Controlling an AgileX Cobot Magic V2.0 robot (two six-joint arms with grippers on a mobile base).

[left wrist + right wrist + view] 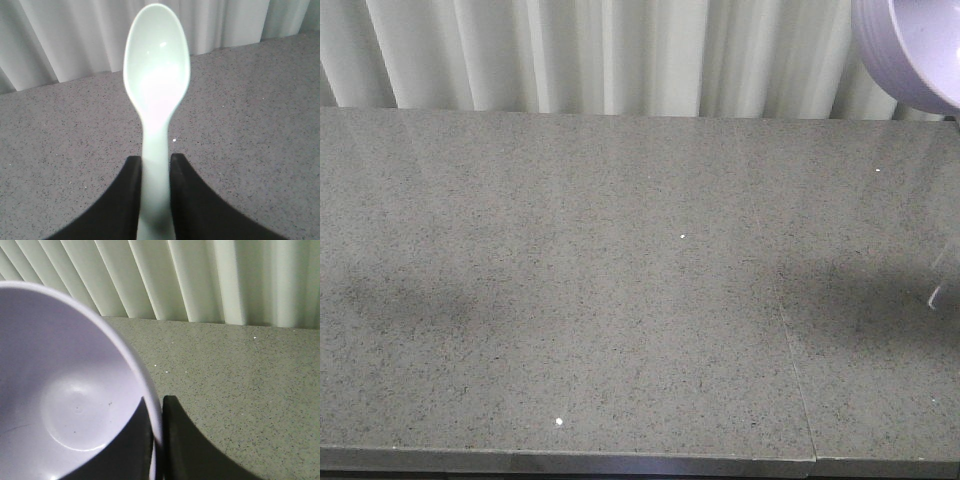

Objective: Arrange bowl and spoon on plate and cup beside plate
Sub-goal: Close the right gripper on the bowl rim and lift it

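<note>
Spoon (156,90), one, in left claw (156,165); bowl (65,390), one, in right claw (158,410)

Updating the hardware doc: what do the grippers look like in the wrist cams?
Only the finger ends show. The left gripper has two matte black fingers, broad at the base and curving to narrow tips. The right gripper has the same black tapered pair. No cables, markings or arm links are visible.
</note>
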